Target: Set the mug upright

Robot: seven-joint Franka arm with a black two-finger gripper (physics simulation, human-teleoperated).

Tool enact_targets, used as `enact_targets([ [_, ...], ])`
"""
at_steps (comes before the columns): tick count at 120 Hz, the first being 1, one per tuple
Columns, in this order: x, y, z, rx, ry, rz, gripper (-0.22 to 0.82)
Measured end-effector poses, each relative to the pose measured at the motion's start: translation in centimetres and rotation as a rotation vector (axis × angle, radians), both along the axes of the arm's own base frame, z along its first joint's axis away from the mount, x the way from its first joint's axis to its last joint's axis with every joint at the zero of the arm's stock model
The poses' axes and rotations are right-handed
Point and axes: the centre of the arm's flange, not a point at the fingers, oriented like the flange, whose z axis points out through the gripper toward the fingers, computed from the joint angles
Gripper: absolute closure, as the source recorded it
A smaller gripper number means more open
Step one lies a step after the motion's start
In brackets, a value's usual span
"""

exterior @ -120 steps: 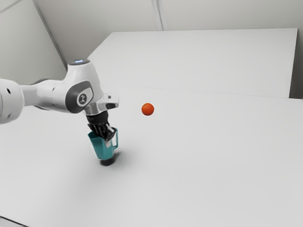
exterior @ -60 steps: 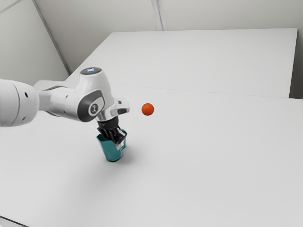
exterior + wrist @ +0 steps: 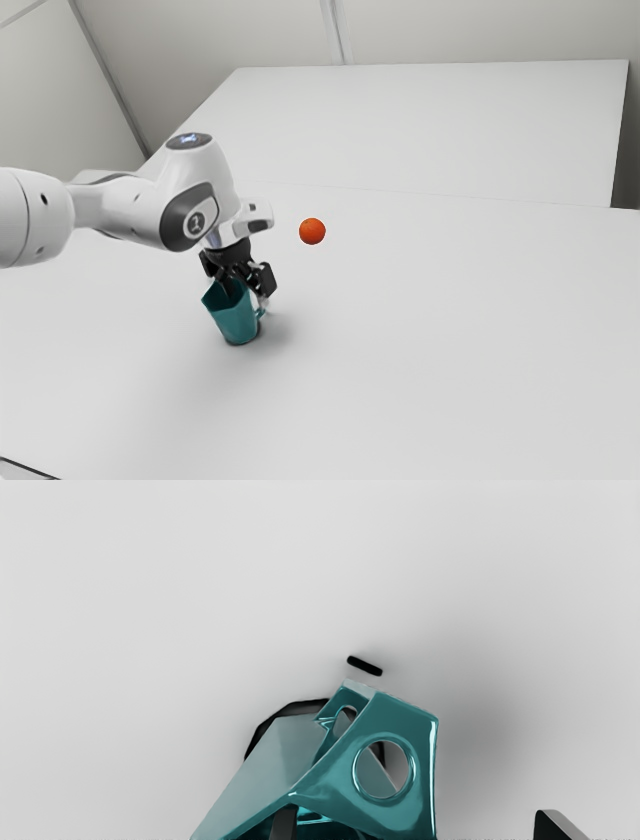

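a broad white table (image 3: 430, 330) spreads beneath a white robot arm (image 3: 120, 205), which reaches in from the exterior view's left and bends downward over its work. at the arm's end, a black two-finger gripper (image 3: 247, 295) is pictured unclenched at the mouth of a teal mug (image 3: 236, 322), its fingers parted wide: one finger (image 3: 284, 825) dips in at the mouth, while the other stands outside on the handle's side, apart from the mug, with bare space between them. the mug is at the table, directly below the hand, mouth up and base down, its handle (image 3: 420, 750) between the two fingers and facing the exterior view's right. whether the base sits fully flat cannot be told. an orange ball (image 3: 312, 231) is seen farther toward the exterior view's right, well apart from mug and gripper. a short black bar (image 3: 364, 665), its nature unclear, shows in the wrist view just beside the mug's handle.
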Motion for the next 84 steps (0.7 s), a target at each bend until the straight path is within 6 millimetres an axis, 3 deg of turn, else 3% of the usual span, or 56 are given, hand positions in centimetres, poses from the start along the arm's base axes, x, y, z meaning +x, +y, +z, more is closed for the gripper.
enact_targets([
  [12, 0.4, -0.4, 1.9, 0.000, -0.027, -0.011, 0.06],
  [24, 1.8, -0.7, 5.5, 0.015, -0.067, -0.028, 0.04],
  [45, 4.8, -1.0, 15.0, 0.050, -0.151, -0.057, 0.02],
  [84, 4.6, -0.5, 24.8, 0.086, -0.148, -0.063, 0.00],
])
